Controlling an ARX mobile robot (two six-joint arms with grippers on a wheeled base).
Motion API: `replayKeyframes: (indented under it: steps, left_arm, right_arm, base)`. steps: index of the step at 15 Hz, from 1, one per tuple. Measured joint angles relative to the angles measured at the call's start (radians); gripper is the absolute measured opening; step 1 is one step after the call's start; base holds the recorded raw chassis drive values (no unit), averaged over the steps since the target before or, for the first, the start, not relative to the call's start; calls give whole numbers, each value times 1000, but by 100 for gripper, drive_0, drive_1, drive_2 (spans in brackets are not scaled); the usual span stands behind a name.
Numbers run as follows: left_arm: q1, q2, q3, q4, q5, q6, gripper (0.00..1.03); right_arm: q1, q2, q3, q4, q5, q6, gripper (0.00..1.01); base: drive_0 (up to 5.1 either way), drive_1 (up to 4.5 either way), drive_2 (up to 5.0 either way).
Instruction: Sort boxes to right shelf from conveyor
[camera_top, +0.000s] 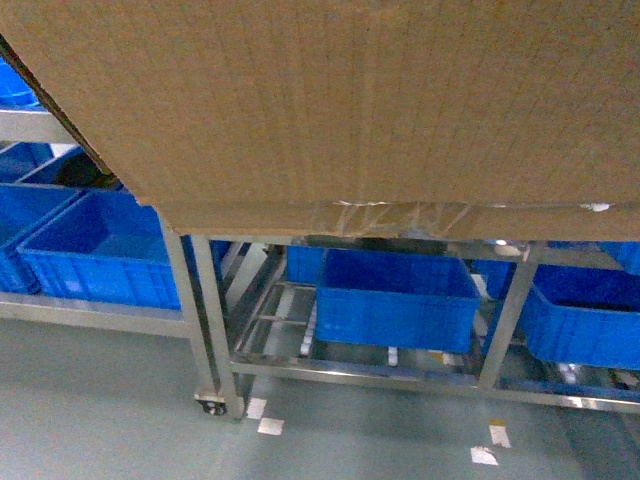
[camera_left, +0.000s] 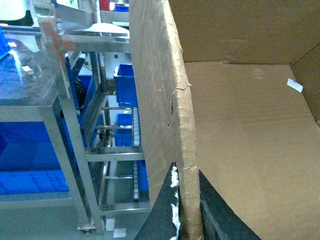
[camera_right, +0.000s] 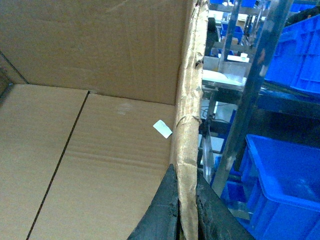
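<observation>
Grey-green floor (camera_top: 120, 420) stretches below, dotted with small white tape marks (camera_top: 270, 426), and steel racks loaded with blue bins (camera_top: 100, 250) fill the background. At the far left of the head view, bins sit on a neighbouring rack; a castor (camera_top: 212, 405) shows at the foot of a steel post. To the right of it stands the right shelf (camera_top: 350, 368), a shiny tube frame with more blue bins on its lower tier.

Across the whole upper part of the head view hangs the cardboard box (camera_top: 350, 100), raised in front of the shelf. It is large, brown and corrugated, its ribbing showing as fine lines, and clear tape (camera_top: 400, 215) glints along the seam at its lower edge.

From the left wrist view, the left pincer (camera_left: 186, 215) grips the box's left wall, one dark finger on the outside and one inside, with the ragged, torn top edge (camera_left: 177, 100) running away from it. Roller tracks with small white wheels (camera_left: 134, 125) show on the rack beyond.

From the right wrist view, the right pincer (camera_right: 186, 215) clamps the opposite wall the same way, its edge crumpled and frayed. Inside, the box floor is bare cardboard with a centre seam and a small white label (camera_right: 162, 128) near the wall.
</observation>
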Motion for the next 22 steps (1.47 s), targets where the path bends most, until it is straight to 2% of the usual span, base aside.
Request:
replayKeyframes:
  steps: [22]
  left_arm:
    - [1, 3, -1, -1, 0, 0, 2]
  right_arm:
    - [5, 2, 0, -1, 0, 0, 3]
  base:
    - [-143, -143, -143]
